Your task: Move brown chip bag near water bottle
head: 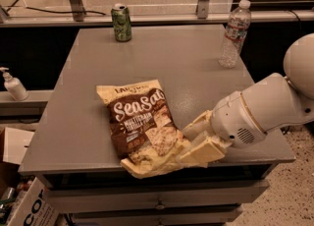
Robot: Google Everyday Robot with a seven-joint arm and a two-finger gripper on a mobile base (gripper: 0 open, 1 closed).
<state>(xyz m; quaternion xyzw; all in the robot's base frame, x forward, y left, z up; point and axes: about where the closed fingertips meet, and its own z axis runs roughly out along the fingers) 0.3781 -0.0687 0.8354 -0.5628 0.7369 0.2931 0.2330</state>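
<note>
1. The brown chip bag [142,124] was seen lying flat near the near edge of the grey table [167,58], its lower corner overhanging that edge slightly.
2. The gripper [198,140] was placed low at the bag's near right corner, touching or just beside the crinkled film. Whether the jaws were pinching the bag or merely set about its corner could not be told.
3. The water bottle [234,34] was seen upright at the far right of the table, well apart from the bag; the move was judged to be barely begun.
4. A slip was judged likely if only thin, slick film at the corner were caught, so that the bag would be left behind.
5. The bag could be pushed off the near edge if the corner were nudged rather than gripped.
6. The light bottle could be toppled if the bag were swung or dragged into it on arrival.
7. The green can [121,22] at the far left was judged to be out of the path.
</note>
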